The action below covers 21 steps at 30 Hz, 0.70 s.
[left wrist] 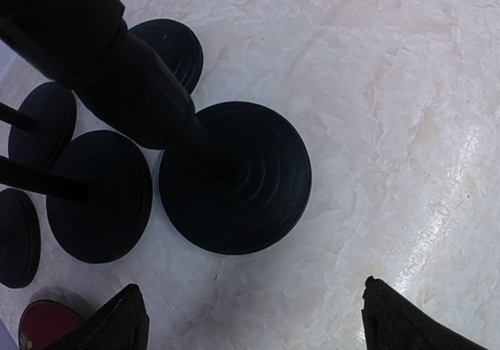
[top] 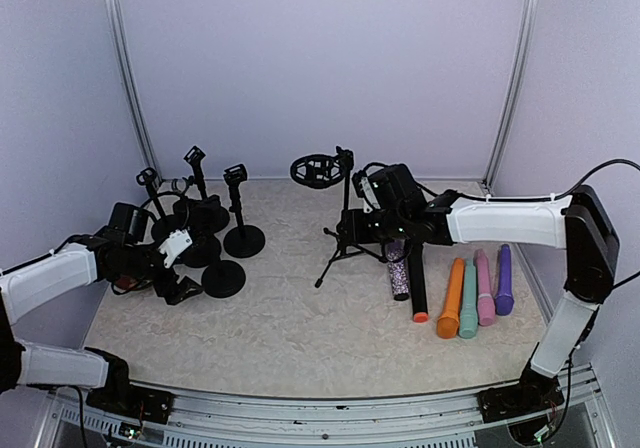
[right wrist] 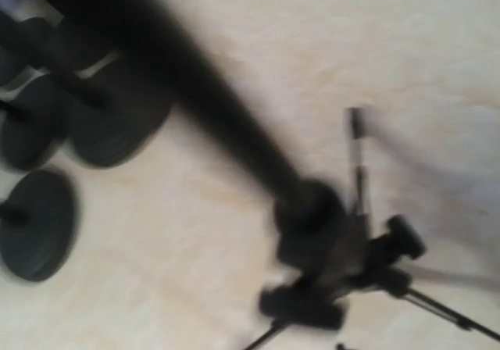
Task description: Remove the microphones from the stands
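Fingers (left wrist: 117,325) of left gripper (left wrist: 250,319) gape wide near round stand base (left wrist: 234,178).

Pale walls (top: 320,68) and 2 metal posts (top: 130,68) enclose the table (top: 300,318).

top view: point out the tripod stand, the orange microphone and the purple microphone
tripod stand (top: 346,196): top external view, on its upright pole
orange microphone (top: 452,298): top external view, middle of its handle
purple microphone (top: 504,283): top external view, middle of its handle
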Available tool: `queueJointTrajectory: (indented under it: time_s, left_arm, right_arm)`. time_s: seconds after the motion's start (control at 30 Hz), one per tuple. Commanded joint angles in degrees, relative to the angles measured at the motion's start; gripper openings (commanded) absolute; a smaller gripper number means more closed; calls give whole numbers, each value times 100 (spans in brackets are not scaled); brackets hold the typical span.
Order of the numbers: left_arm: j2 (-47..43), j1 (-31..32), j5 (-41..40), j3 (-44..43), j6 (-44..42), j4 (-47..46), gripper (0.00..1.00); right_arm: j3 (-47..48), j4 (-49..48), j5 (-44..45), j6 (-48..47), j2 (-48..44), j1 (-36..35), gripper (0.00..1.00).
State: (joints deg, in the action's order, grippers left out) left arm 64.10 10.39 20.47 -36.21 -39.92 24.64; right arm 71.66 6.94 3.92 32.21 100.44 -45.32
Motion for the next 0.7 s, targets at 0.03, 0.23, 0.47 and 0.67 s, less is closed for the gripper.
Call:
queueJointTrajectory:
  time_s: [0.03,0.23,0.47,0.67]
  left_arm:
    - [-165,-127,73,131,182,-181,93]
    - [-207,-152,197,137,186,-109,94]
    - [-306,-170,233,88,74,58,94]
    - [-512,-179,283,51,-44,224,93]
  right_arm:
    - [-601,-1096,-2000,694,-645,559,54]
    - [-1149,-1758,-3151,1599,-573,1100,58]
    - [-1107,-2340,-3721,2169,-140,1185,56]
    - [-918,-2388,-3705,2216,73,1183,53]
